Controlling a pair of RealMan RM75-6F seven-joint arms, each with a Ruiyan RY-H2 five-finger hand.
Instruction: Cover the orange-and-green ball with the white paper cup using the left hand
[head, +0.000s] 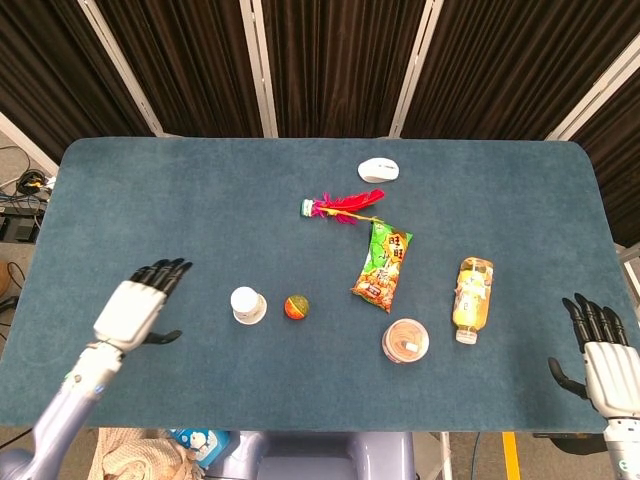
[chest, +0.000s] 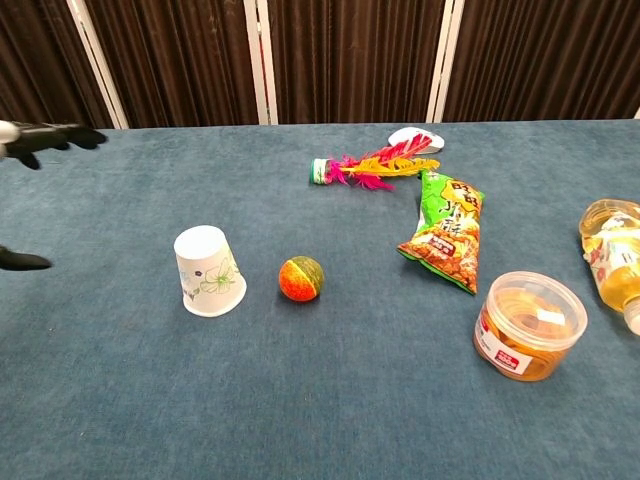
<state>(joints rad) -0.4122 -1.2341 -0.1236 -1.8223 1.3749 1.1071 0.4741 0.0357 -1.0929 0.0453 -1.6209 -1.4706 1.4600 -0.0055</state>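
Note:
The white paper cup (head: 247, 305) (chest: 209, 271) stands upside down, mouth on the cloth, a little left of the orange-and-green ball (head: 296, 306) (chest: 301, 278). My left hand (head: 140, 305) hovers over the table to the left of the cup, fingers spread and empty; the chest view catches only its fingertips (chest: 60, 137) at the left edge. My right hand (head: 604, 365) stays open at the table's front right corner, out of the chest view.
On the blue table (head: 180, 200) lie a pink feather shuttlecock (head: 338, 207), a white mouse (head: 379, 170), a green snack bag (head: 384, 266), a yellow drink bottle (head: 472, 298) on its side and a round lidded tub (head: 405, 341).

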